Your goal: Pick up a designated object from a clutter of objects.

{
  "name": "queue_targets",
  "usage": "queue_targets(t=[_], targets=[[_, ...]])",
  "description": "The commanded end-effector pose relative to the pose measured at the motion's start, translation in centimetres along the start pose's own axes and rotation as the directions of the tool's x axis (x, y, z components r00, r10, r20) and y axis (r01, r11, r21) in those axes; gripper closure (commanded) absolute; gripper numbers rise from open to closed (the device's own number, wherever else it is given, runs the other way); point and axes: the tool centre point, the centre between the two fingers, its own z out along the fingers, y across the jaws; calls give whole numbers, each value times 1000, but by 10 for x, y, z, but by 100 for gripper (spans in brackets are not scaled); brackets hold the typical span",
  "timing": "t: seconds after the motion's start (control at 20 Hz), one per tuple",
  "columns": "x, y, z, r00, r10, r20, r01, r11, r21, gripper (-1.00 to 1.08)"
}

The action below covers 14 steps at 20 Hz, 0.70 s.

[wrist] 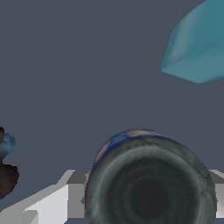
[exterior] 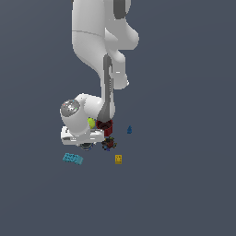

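Note:
The round dark can (wrist: 148,179), with a grey rim and a bluish side band, fills the gap between my gripper's (wrist: 146,199) two fingers (wrist: 61,203), which press on its sides. In the exterior view the can (exterior: 86,145) sits just under the white hand, low over the floor, and the gripper (exterior: 85,143) is around it. The yellow-green ball (exterior: 91,122) and dark red cup (exterior: 106,125) lie right behind the hand. The dark multicoloured lump (exterior: 108,144) is close beside the can and also shows in the wrist view (wrist: 6,168).
The cyan flat brick (exterior: 73,158) lies a little in front of the hand towards the exterior view's left, and looms near in the wrist view (wrist: 199,43). The yellow block (exterior: 118,159) and tiny blue piece (exterior: 129,129) lie to the exterior view's right.

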Motion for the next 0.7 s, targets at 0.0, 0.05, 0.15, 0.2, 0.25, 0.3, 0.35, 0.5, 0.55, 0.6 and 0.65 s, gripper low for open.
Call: queue_targets(t=[0.0, 0.05, 0.15, 0.2, 0.25, 0.3, 0.35, 0.5, 0.55, 0.6, 0.65], targets=[[0, -1, 1, 1000, -1, 1, 1, 1000, 0, 108], [0, -1, 1, 1000, -1, 1, 1, 1000, 0, 108], [0, 0, 0, 1000, -1, 0, 1, 1000, 0, 108], [0, 0, -1, 1000, -1, 0, 1, 1000, 0, 108], [0, 0, -2, 1000, -1, 0, 1, 1000, 0, 108], [1, 0, -4, 1000, -1, 0, 1, 1000, 0, 108], [1, 0, -7, 1000, -1, 0, 1, 1000, 0, 108], [1, 1, -18, 1000, -1, 0, 1, 1000, 0, 108], [1, 1, -23, 1000, -1, 0, 1, 1000, 0, 108], [2, 1, -29, 1000, -1, 0, 1, 1000, 0, 108], [2, 2, -35, 1000, -1, 0, 1, 1000, 0, 108]])
